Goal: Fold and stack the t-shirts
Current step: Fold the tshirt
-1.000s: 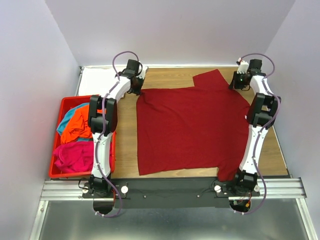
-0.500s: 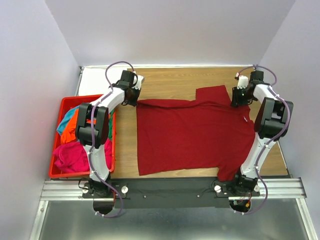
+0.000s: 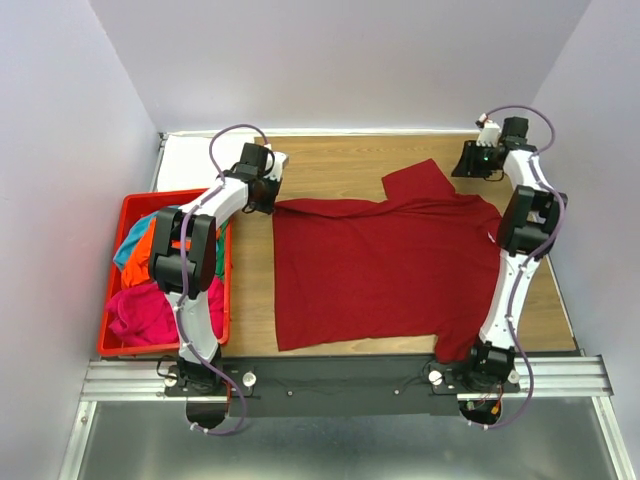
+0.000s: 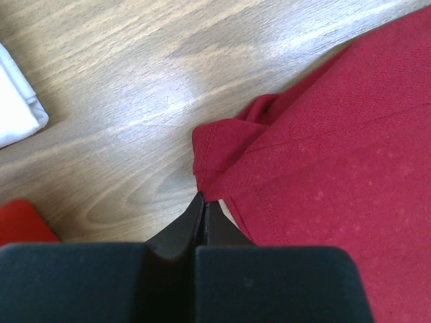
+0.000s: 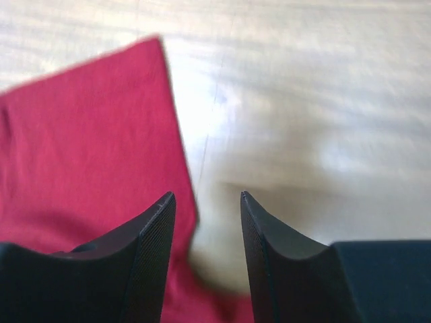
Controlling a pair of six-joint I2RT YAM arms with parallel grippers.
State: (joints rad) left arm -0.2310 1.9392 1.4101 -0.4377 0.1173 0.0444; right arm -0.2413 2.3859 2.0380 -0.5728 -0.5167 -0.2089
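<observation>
My left pincer (image 4: 204,205) is clamped on a corner of the dark red t-shirt (image 3: 385,265); my right pincer (image 5: 206,196) gapes empty by its sleeve edge.

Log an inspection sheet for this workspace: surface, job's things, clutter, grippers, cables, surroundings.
Surface: wooden table, bare at the far side.
Job's things: dark red t-shirt spread flat mid-table; orange shirt, magenta shirt and teal shirt heaped in the red bin; white shirt flat at the far left corner.
Clutter: red bin only, at the left edge.
Grippers: left gripper shut on the dark red t-shirt's far left edge; right gripper open, empty, at its far right edge.
Cables: left arm's cable and right arm's cable, purple loops clear of the fabric.
Surroundings: pale walls on three sides; metal rail at the near edge.
</observation>
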